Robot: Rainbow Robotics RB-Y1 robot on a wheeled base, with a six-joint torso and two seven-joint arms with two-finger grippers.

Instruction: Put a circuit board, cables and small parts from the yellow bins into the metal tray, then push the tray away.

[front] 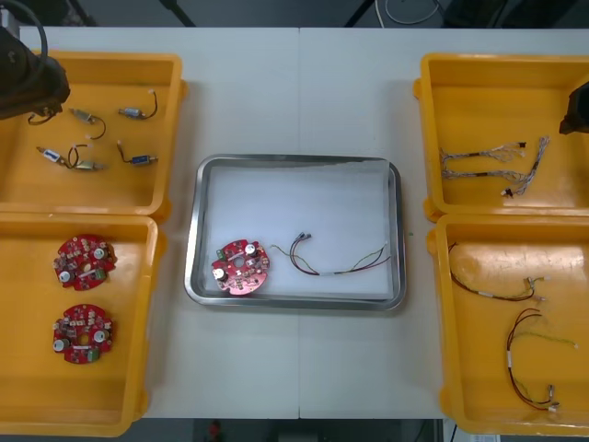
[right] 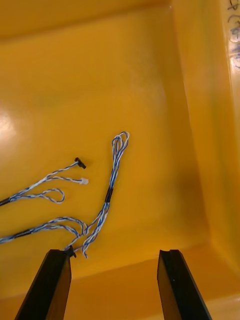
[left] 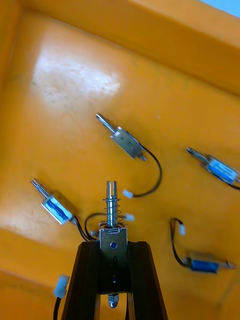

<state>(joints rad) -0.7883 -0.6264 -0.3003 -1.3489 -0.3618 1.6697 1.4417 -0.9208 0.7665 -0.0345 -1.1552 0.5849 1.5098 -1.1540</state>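
Near left bin (front: 28, 368): a yellow bin at the robot's left; two round red circuit boards (front: 85, 261) lie in it, one behind the other, apart.
Near right bin (front: 479, 368): a yellow bin holding loose red and yellow cables (front: 529, 354).
Metal tray (front: 294, 302): sits on the light surface (front: 294, 92) between the bins and is white inside.
Tray board (front: 241, 268): a red circuit board lying flat in the tray's near left corner.
Tray cable (front: 342, 270): a thin cable lying just beside the board, toward the tray's right side.
Far left bin (front: 110, 189): loose small metal parts (front: 138, 159) with black leads are scattered over its floor.
Left gripper (left: 113, 250): over the far left bin, fingers clamped on the held metal part (left: 113, 220), whose sprung end sticks out past the fingertips.
Far right bin (front: 479, 92): twisted blue and white cables (right: 112, 185) lie on its floor.
Right gripper (right: 115, 255): over the far right bin, fingers standing apart with nothing between them; the cable ends lie near one finger.
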